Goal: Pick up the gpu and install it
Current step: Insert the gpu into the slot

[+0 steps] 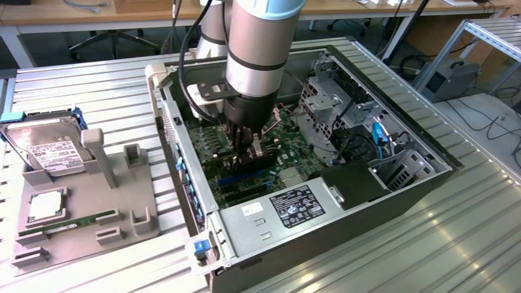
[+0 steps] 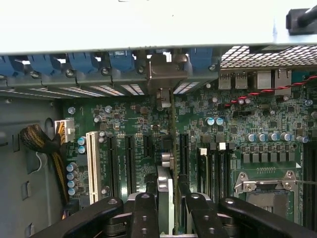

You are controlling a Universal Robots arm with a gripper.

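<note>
Inside the open case (image 1: 382,183), the gripper (image 1: 248,155) reaches down over the motherboard (image 2: 208,134). The jaws stand partly closed on the gpu (image 2: 166,193), 1 finger (image 2: 144,208) on each flat face of the card, which is held edge-on and upright between them. In the wrist view the card runs from the jaws toward the rear slot wall, its metal bracket (image 2: 162,72) lying against the row of blue slot latches (image 2: 81,62). The card sits in line with 1 of the black expansion slots (image 2: 179,148) beside the white slot (image 2: 92,166); whether its edge connector is fully seated cannot be told.

Handling judgement:
- Weight: light; a thin, flat board with little mass.
- Stiffness: rigid along its length, but likely to flex or crack if levered sideways.
- Fragility: the face components and edge contacts look delicate; squeeze moderately.
- Grip: the flat faces give the jaws broad contact, yet the smooth board can slip if pushed off-axis.
- Hold point: the upper edge near mid-length, as gripped now, keeps the push in line with the slot.

On the surface at the exterior view's left, a grey holder (image 1: 122,213) carries a hard drive (image 1: 49,149) and a RAM stick (image 1: 69,224).
</note>
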